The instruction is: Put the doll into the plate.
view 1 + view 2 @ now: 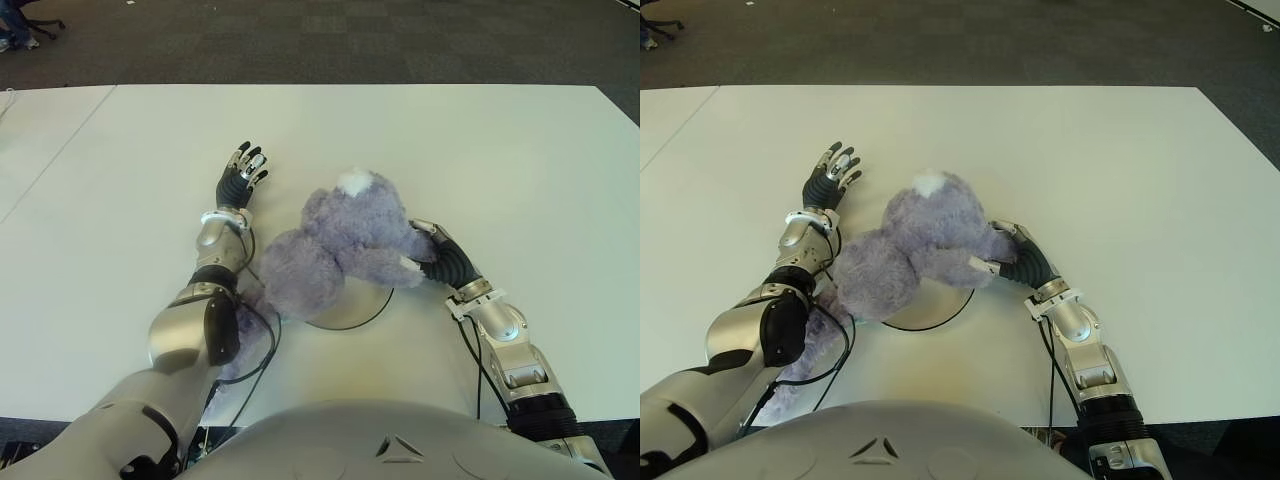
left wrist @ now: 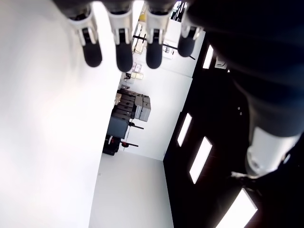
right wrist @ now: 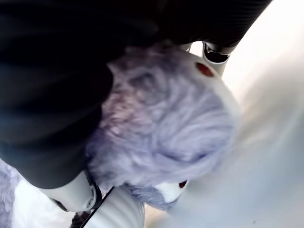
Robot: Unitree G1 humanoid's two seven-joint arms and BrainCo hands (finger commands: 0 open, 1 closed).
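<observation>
A fluffy lavender doll (image 1: 335, 245) with a white tail lies over a white plate (image 1: 355, 305) near the table's front edge, hiding most of it. My right hand (image 1: 435, 255) is at the doll's right side, fingers curled into its fur; the right wrist view shows the doll (image 3: 166, 128) pressed against the palm. My left hand (image 1: 240, 180) shows to the left of the doll, apart from it, fingers spread and holding nothing. In the left wrist view its fingertips (image 2: 123, 57) are straight and empty.
The white table (image 1: 450, 140) stretches wide behind and to both sides. A second white table (image 1: 40, 130) adjoins at the left. Cables (image 1: 262, 345) run along my left forearm near the plate. Dark floor lies beyond the far edge.
</observation>
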